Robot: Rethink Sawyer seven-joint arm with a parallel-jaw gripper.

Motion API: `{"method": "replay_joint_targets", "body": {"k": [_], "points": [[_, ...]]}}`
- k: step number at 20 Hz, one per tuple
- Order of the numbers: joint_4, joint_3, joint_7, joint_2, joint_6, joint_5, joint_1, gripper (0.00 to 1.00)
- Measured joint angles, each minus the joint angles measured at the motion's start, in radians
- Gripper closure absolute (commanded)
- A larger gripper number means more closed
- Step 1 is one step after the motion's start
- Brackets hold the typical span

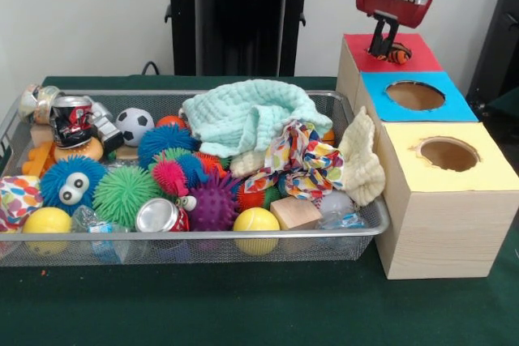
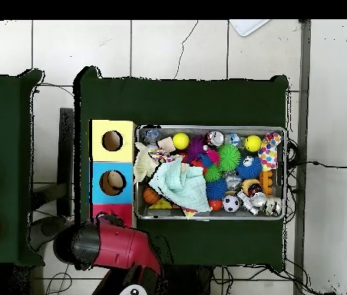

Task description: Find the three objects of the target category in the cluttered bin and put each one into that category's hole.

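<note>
My gripper [image 1: 386,49] hangs over the red-topped box [image 1: 423,48] at the far right, shut on a small orange and black toy [image 1: 398,56] that sits just above the red top. The red box's hole is hidden behind the toy and the gripper. In the overhead view the red arm [image 2: 109,244] covers that box and hides the gripper. The wire bin [image 1: 243,235] to the left is packed with spiky balls [image 1: 212,204], cans [image 1: 159,216], yellow balls [image 1: 256,221] and cloths.
A blue-topped box [image 1: 379,101] and a yellow-topped box [image 1: 486,172], each with a round hole, stand in a row in front of the red one. A mint cloth [image 1: 243,115] and a patterned cloth [image 1: 296,160] lie heaped in the bin.
</note>
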Motion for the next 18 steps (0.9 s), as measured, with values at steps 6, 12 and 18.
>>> {"method": "replay_joint_targets", "body": {"k": [6,12,18], "points": [[0.003,0.002,0.000,-0.002,-0.001,0.004,-0.002,1.00],[0.003,-0.011,0.000,-0.001,0.003,0.004,0.024,1.00],[0.003,-0.028,0.000,-0.033,0.123,0.003,0.077,1.00]]}}
